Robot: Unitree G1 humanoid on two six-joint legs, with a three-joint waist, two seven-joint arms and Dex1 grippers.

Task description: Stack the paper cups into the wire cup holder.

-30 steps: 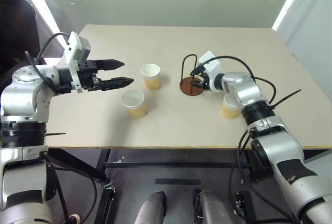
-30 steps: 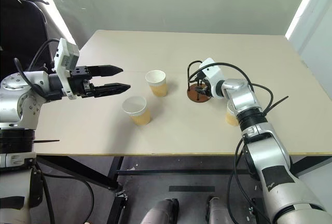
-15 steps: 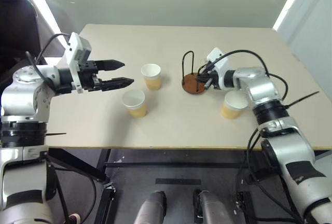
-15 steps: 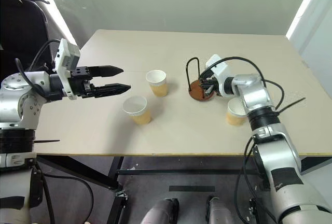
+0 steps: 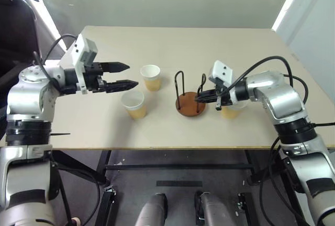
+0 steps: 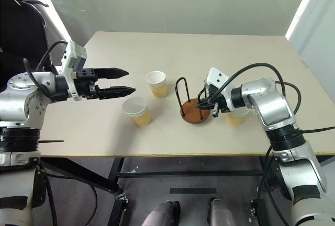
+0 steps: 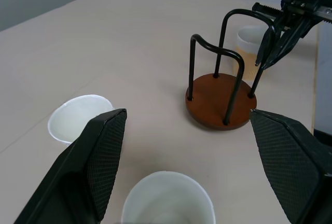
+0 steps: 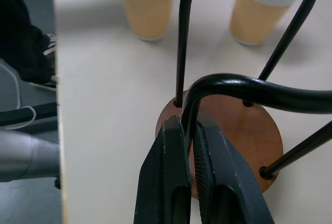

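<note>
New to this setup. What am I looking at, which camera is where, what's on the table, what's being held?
It is a two-armed humanoid robot. Two pictures come from its head, looking down over the table; the other two come from cameras on its wrists, looking along the jaws. On the table stand three paper cups and a wire cup holder on a brown disc. The right gripper is shut on one wire loop of the holder. The left gripper hovers open beside two of the cups, holding nothing.

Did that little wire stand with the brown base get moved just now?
Yes. The wire cup holder has slid toward the table's near edge, dragged by the right gripper, whose jaws are shut on one wire loop. It now sits beside the right-hand paper cup.
</note>
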